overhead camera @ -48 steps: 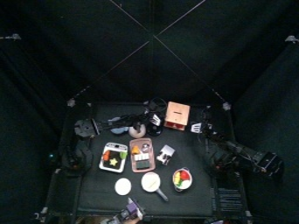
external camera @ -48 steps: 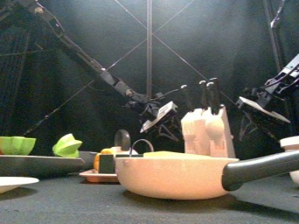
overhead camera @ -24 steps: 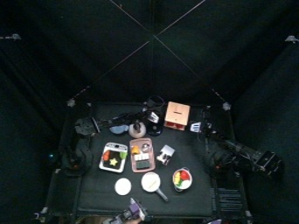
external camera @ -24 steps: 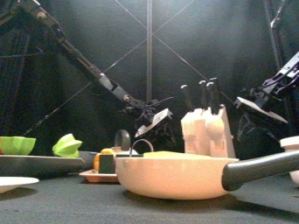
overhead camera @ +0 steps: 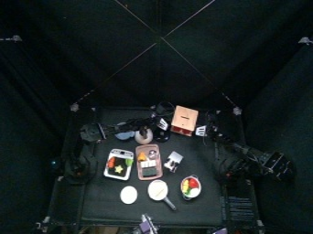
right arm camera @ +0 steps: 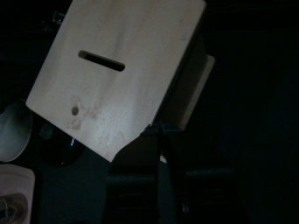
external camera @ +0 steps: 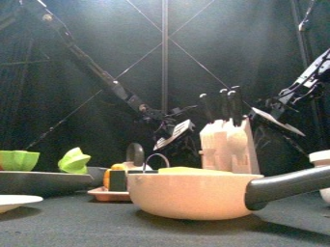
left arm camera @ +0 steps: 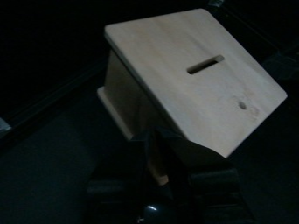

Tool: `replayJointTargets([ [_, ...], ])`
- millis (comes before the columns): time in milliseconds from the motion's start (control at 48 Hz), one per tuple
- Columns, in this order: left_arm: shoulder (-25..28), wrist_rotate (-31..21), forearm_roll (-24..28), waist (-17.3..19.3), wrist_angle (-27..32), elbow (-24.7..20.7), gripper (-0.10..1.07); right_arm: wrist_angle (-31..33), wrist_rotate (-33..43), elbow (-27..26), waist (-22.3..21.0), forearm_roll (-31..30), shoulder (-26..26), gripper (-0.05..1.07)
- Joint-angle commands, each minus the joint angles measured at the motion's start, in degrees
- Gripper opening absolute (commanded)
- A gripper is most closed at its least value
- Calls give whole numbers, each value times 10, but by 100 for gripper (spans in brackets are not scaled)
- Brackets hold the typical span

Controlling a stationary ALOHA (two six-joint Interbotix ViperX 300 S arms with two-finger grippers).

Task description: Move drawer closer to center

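The orange-tan drawer [overhead camera: 186, 119] stands at the back of the table, right of the middle. In the front view a white knife block stands behind the pan. My left gripper [overhead camera: 163, 124] is close at its left side and my right gripper [overhead camera: 210, 132] close at its right side. The left wrist view shows the drawer [left arm camera: 187, 74] filling the picture, its slot mark up, right in front of my left gripper [left arm camera: 159, 162]. The right wrist view shows the drawer [right arm camera: 117, 74] the same way, right before my right gripper [right arm camera: 163, 162].
Two flat trays of food [overhead camera: 120, 163] [overhead camera: 149, 162] lie in front of the drawer. A white plate [overhead camera: 128, 195], a pan [overhead camera: 158, 190] and a bowl of food [overhead camera: 192, 187] sit near the front edge. The pan [external camera: 194, 193] looms large in the front view.
The right arm has swung in toward the drawer's right side. The left gripper has shifted slightly beside the drawer. The drawer has stayed about where it was.
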Motion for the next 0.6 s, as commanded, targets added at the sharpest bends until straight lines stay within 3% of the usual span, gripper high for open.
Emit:
replayJointTargets([
  [0, -27, 1, 7, -18, -1, -19, 60, -4, 1, -13, 11, 1, -4, 41],
  [583, -83, 1, 24, -95, -1, 31, 60, -3, 0, 4, 62, 23, -31, 41],
])
